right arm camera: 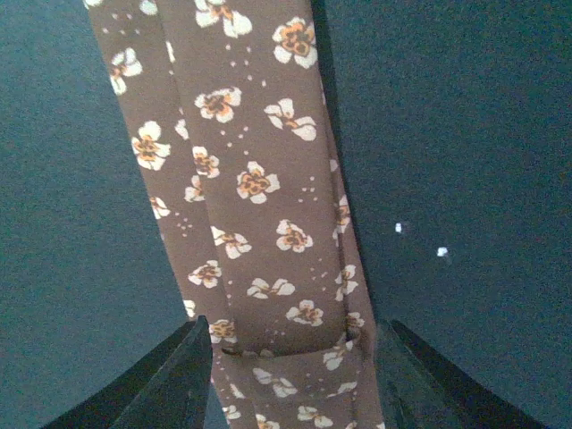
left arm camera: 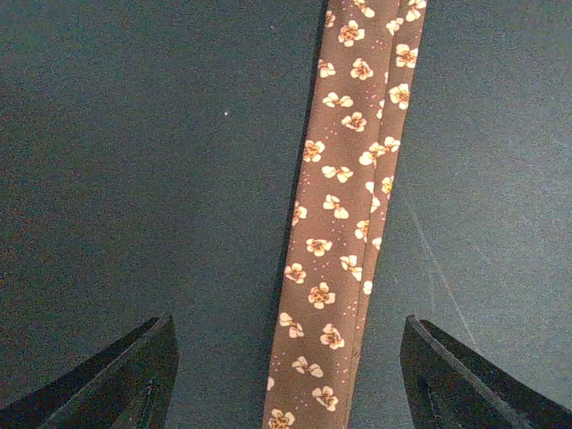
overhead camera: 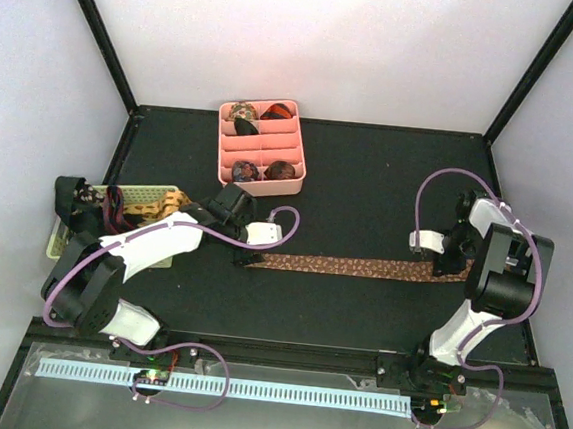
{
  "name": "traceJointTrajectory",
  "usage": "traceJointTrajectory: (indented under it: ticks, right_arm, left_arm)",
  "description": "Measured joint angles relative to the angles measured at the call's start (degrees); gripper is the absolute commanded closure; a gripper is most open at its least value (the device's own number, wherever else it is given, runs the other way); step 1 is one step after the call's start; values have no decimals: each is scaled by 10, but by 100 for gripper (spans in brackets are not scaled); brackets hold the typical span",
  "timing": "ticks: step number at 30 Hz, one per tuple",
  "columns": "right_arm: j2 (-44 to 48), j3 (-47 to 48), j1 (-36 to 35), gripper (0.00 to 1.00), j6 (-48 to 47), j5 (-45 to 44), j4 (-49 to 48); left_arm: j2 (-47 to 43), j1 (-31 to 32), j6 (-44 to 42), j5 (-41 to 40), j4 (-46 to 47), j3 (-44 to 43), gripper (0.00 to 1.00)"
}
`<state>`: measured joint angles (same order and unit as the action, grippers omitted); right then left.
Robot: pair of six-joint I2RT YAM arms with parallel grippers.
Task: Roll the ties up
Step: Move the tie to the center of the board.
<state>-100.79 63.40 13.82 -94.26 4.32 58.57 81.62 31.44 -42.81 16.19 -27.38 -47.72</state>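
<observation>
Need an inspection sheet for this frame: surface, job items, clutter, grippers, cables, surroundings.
Surface: black table mat, a few pale specks in the right wrist view.
Job's things: brown floral tie lying flat and unrolled, stretched between the two grippers; rolled ties in the tray; other ties lying in the basket.
Clutter: pink tray at the back; pale basket at the left edge, partly under the left arm.
Grippers: left gripper open, straddling the narrow end; right gripper open, straddling the wide end.
Cables: purple cables loop off both arms, none lying on the tie.
Surroundings: white walls; perforated strip along the near edge.
</observation>
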Motion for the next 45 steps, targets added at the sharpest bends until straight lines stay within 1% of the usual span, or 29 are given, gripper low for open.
traceJointTrajectory:
  ticks: [5,10,14,20,23,25,27,30,34,36,37,40,42,45]
  right_arm:
    - [-25,5,0,65,-11,-16,-7]
    - [-41,17,4,73,-14,-28,-9]
    - [-43,18,18,74,-23,-40,-12]
    - [-33,5,68,72,-68,-73,-30]
    - [-33,5,103,72,-94,-93,-38]
    - [-34,7,117,71,-103,-103,-41]
    - [-40,15,131,68,-105,-114,-42]
    - [-50,30,136,60,-102,-122,-37]
    - [-53,40,136,47,-90,-122,-26]
    - [-57,62,137,40,-78,-114,-10]
    - [-61,81,137,35,-71,-108,1]
    - [-64,148,138,27,-46,-78,33]
    - [-62,179,139,23,-33,-49,54]
    - [-45,188,133,20,-16,-2,76]
  left_arm:
    - [0,0,0,0,0,0,29]
    - [0,0,0,0,0,0,29]
    - [-2,0,2,1,0,0,29]
    - [-15,2,7,21,0,4,29]
    - [-15,11,14,28,2,6,28]
    - [-15,28,22,31,7,10,28]
    - [-11,54,31,33,14,11,28]
    - [7,88,46,32,34,9,28]
    - [75,121,69,28,46,-27,28]
    - [111,129,77,26,49,-57,26]
    - [124,132,79,25,51,-68,25]
    - [162,144,81,21,51,-103,22]
    - [183,156,82,18,51,-122,19]
    - [203,169,86,12,51,-134,18]
